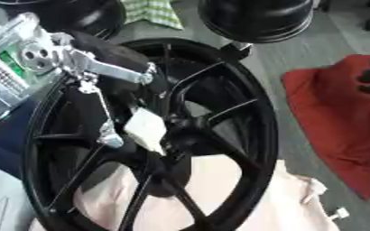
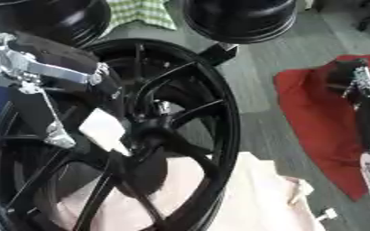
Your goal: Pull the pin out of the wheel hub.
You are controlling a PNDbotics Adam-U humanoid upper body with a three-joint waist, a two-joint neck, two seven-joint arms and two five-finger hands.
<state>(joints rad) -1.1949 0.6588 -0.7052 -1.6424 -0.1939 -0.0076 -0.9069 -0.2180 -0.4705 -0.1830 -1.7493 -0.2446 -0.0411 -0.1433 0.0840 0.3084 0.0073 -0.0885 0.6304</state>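
Note:
A large black spoked wheel hub (image 1: 243, 135) lies tilted on a pale pink cloth. My left arm comes in from the upper left, black with silver links. Its left hand (image 1: 145, 128) is down among the spokes, right beside the hub's centre (image 2: 153, 131), and a white pad shows on it. A small silver piece, perhaps the pin (image 2: 163, 107), stands just above the centre, to the right of the hand. Whether the hand touches it is hidden against the black spokes. My right hand (image 2: 360, 85) hangs at the right edge over a red cloth, away from the wheel.
Two more black rims (image 1: 255, 18) lie at the far edge, with a green checked cloth (image 1: 153, 11) between them. The red cloth (image 1: 338, 126) covers the grey floor on the right. The pink cloth (image 1: 275, 203) spreads under the wheel's near side.

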